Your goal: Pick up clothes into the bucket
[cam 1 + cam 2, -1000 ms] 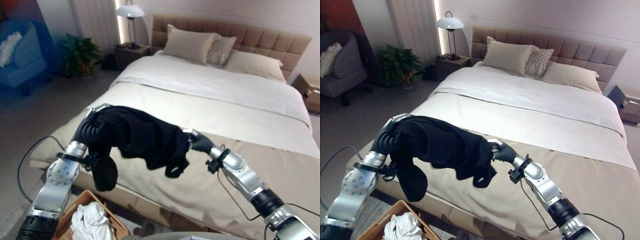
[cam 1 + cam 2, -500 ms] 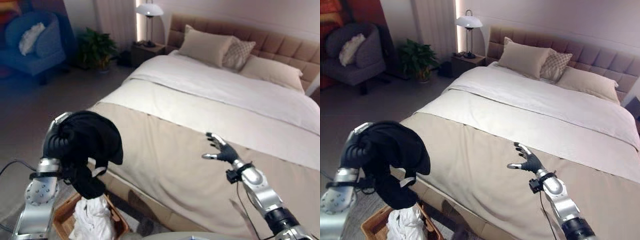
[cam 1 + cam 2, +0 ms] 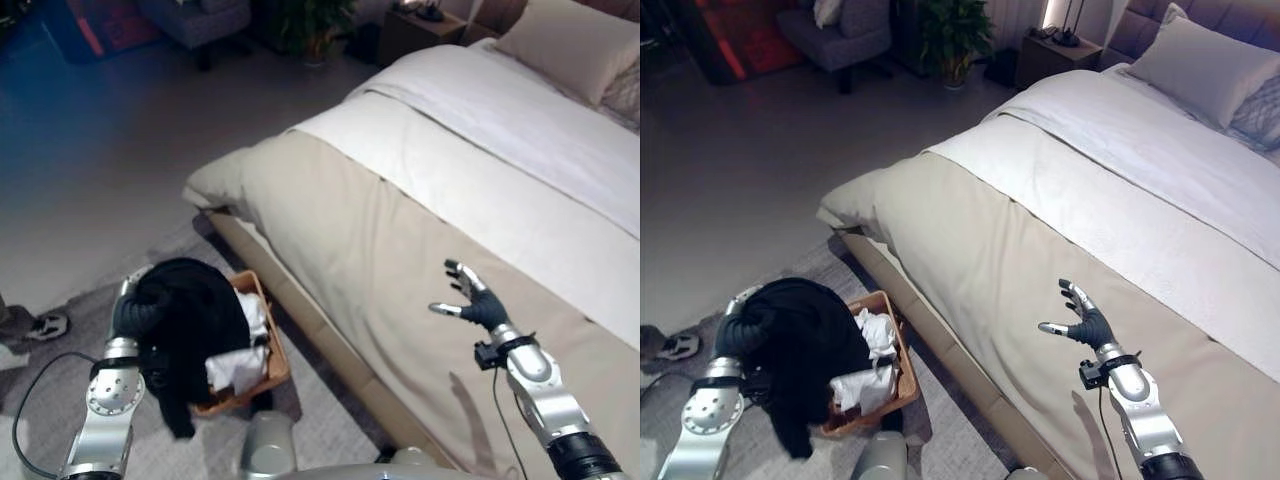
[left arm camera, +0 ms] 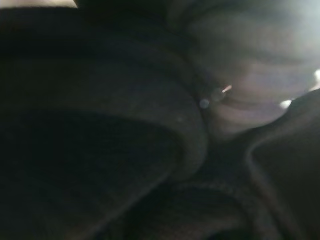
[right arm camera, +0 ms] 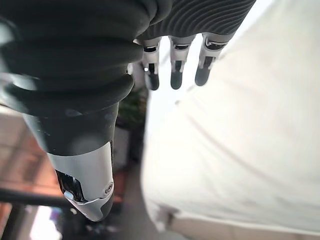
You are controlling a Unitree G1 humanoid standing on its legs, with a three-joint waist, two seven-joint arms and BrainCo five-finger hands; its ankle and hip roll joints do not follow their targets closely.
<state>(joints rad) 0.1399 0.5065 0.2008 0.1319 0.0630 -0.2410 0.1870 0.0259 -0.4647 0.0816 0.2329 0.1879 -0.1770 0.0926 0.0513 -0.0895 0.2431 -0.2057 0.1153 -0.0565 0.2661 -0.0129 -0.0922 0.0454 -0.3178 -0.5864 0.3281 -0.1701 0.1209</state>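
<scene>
- Left hand (image 3: 140,312): holding up the bunched black cloth garment (image 3: 195,320). Its fingers are hidden in the fabric, and the left wrist view gives only dark folds, so I cannot tell whether they are clamped or slack.
- Black cloth garment: hanging from the left hand, mostly left of the brown woven basket (image 3: 902,372) and overlapping its left side. One tail droops past the basket's near side toward the grey rug (image 3: 330,440).
- Brown woven basket: stands on the rug just beside the bed's foot corner and already holds crumpled white clothes (image 3: 862,372).
- Change noted: half a second ago the garment was held higher, beside the bed edge. It is now lower and at the basket's left side. The head camera has also tipped downward, so part of the shift is the view's own.
- Right hand (image 3: 1081,323): fingers spread apart, empty, raised over the beige bedspread (image 3: 400,250), as it was half a second ago.
- Assessment: carry is still under way. Release into the basket is the next step.
- Risk: the hanging tail may land outside the rim.
</scene>
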